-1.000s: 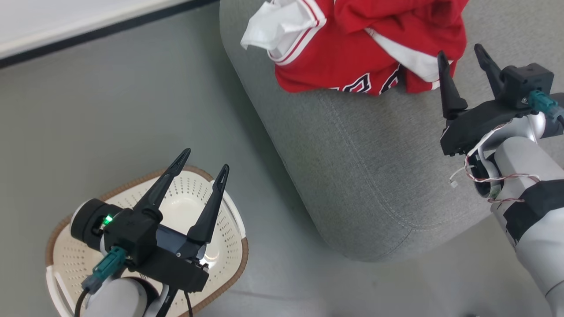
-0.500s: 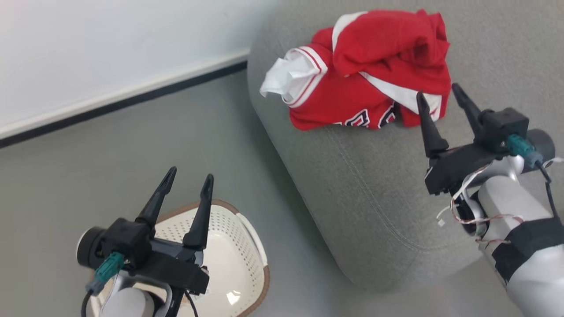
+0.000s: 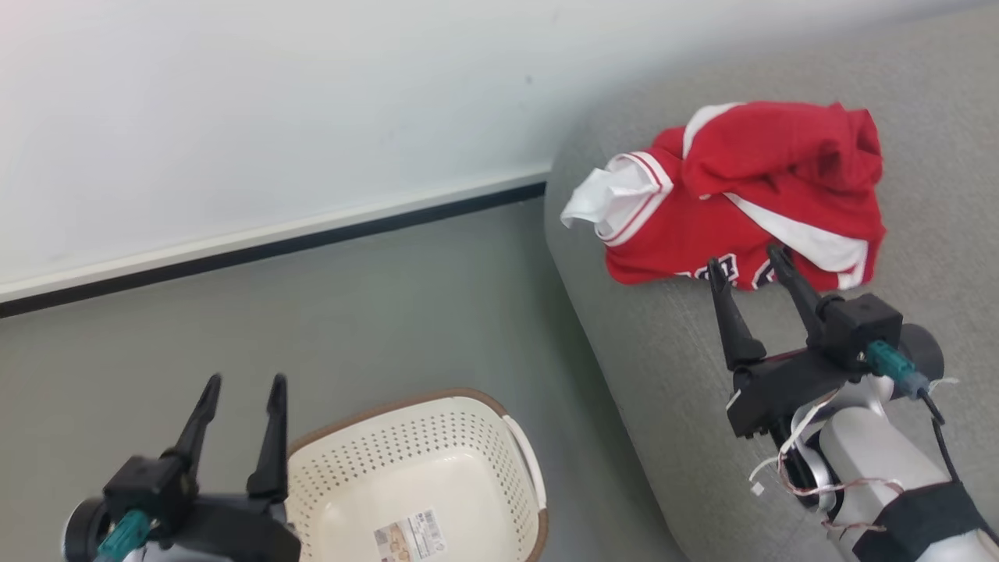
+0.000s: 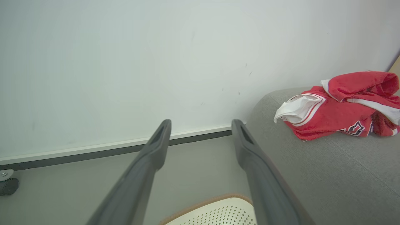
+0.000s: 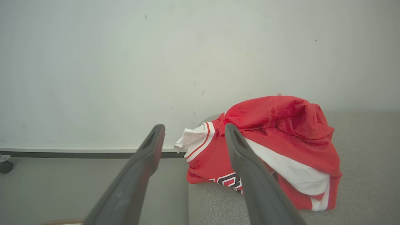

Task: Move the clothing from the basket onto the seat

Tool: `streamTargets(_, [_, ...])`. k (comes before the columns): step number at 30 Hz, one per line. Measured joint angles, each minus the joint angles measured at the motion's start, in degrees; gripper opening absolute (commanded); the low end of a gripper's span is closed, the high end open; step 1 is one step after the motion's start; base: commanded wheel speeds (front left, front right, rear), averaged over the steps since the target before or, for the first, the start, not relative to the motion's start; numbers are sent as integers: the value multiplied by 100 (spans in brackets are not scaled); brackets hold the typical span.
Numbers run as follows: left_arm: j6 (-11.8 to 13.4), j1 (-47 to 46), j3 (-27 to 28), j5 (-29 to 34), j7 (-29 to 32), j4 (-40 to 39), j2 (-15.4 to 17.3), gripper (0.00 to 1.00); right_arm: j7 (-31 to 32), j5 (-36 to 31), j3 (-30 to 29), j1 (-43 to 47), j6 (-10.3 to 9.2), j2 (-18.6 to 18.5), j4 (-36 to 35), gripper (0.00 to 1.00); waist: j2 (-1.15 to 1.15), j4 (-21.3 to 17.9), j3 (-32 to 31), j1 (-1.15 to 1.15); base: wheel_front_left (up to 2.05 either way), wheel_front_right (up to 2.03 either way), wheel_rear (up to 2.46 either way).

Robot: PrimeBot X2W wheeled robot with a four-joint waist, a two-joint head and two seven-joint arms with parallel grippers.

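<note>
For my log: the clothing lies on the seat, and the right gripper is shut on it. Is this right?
Not quite. The clothing does lie on the seat, but the right gripper is open and holds nothing, as the head view shows.

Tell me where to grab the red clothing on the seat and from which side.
Probably the white striped cuff: it sticks out free of the clothing heap at the edge of the seat. Come from above with the open right gripper, fingers straddling that loose flap.
</note>
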Motion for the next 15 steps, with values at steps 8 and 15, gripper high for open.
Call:
streamTargets(8, [87,737,439,-104,-49,5,92,100,0,-146,-76,694,-108,160,-593,100,0,326,-354,0,0,0,0])
streamTargets(15, [136,1237,684,-145,-75,-88,-42,100,0,-189,-272,1338,-177,267,-891,100,0,410,-603,0,0,0,0])
